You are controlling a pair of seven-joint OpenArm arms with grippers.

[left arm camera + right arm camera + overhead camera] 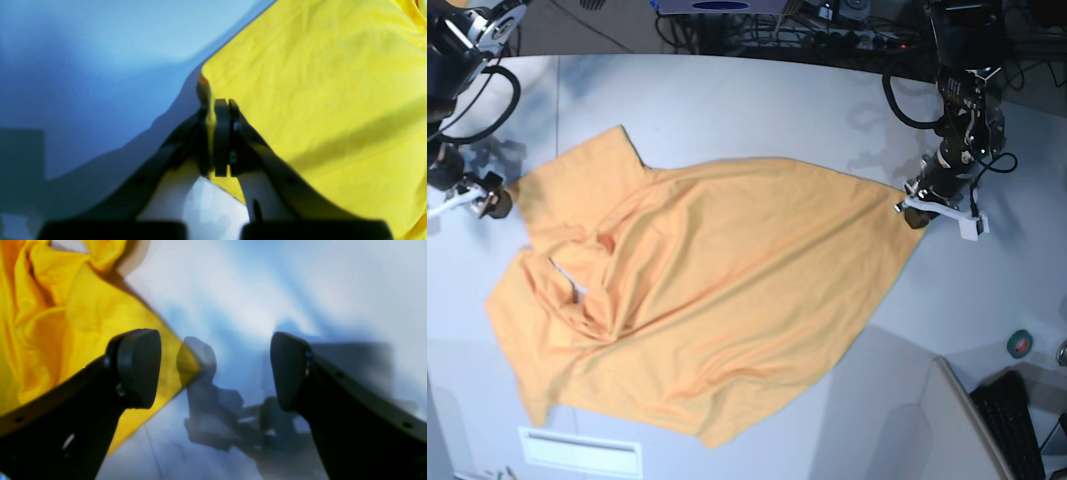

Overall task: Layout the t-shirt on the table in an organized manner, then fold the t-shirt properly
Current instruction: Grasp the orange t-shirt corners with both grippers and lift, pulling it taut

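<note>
The orange t-shirt (pixel 697 300) lay spread but rumpled across the white counter (pixel 757 110), skewed on a diagonal, with loose folds bunched near the collar. The left tool (pixel 217 110) had its jaws pinched together on a corner of the shirt's hem, a sliver of cloth showing between them. The right tool (pixel 213 368) stood with its jaws wide apart, empty, just above the counter beside a sleeve corner (pixel 186 366). The fabric looked light, soft and limp, so I judged it would sag and drag rather than hold any shape. It seemed best taken by hems and corners, both at once, so a gentle pull outward could draw the wrinkles flat.
</note>
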